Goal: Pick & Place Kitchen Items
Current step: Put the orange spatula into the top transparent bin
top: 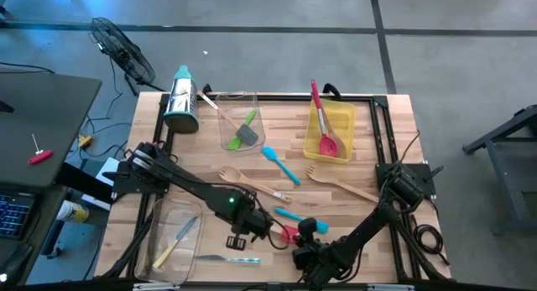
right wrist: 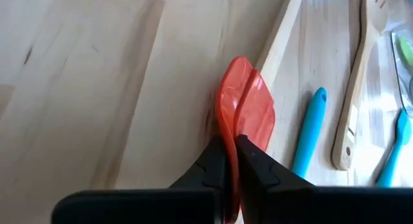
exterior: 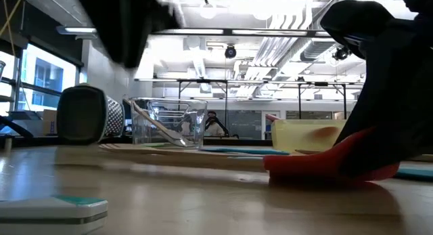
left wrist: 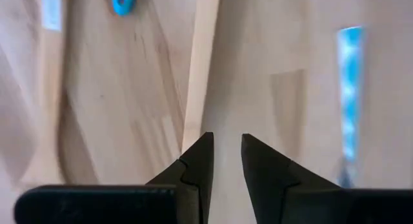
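A red spatula (right wrist: 246, 111) sits at the table's near middle with my right gripper (right wrist: 233, 143) shut on it; the high view shows them at the red spatula (top: 288, 234) and gripper (top: 297, 238). My left gripper (left wrist: 226, 146) hangs just left of it (top: 238, 239), pointing down above the bare wood, open by a narrow gap with nothing between the fingers. Lying flat on the table are two wooden forks, a blue spatula (top: 279, 163), a blue handle (top: 289, 214) and a teal-handled knife (top: 231, 259). My right gripper pinches the red spatula's head between its two fingers at the end of the head nearest the gripper (right wrist: 233, 128). The fingers slant down from the table's near right side. The head stands turned on its edge, and its lower side (exterior: 304, 173) lies on the table.
A clear bin (top: 172, 232) with a utensil lies at the near left. At the far side stand a steel grater (top: 181, 101), a clear bin (top: 239, 119) with a green spatula, and a yellow bin (top: 330, 130) with a red spatula.
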Motion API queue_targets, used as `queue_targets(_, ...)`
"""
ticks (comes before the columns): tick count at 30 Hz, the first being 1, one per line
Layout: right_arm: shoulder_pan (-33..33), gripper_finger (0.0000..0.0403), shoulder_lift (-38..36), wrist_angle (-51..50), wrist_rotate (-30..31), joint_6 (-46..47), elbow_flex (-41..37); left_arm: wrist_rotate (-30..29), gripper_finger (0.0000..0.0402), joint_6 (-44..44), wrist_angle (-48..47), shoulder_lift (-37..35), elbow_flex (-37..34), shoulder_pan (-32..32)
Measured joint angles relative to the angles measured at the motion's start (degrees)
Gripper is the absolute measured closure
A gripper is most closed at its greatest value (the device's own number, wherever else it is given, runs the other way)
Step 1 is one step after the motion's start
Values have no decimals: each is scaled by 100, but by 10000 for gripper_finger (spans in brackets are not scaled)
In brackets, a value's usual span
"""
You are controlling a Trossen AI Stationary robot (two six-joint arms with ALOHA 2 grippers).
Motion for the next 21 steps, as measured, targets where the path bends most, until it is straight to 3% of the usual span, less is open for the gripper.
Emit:
queue_targets(8, 4, 397, -49, -120, 132, 46, -11, -206, 328, 130, -337, 4, 2041, -2)
queue_targets(15, 44, 399, -418, -702, 733, 313, -70, -611, 328, 181, -463, 0, 3827, -381)
queue_targets(21, 301, 399, -1173, -716, 1510, 498, -40, -1258, 327, 286, 126, -455, 3775, -1050)
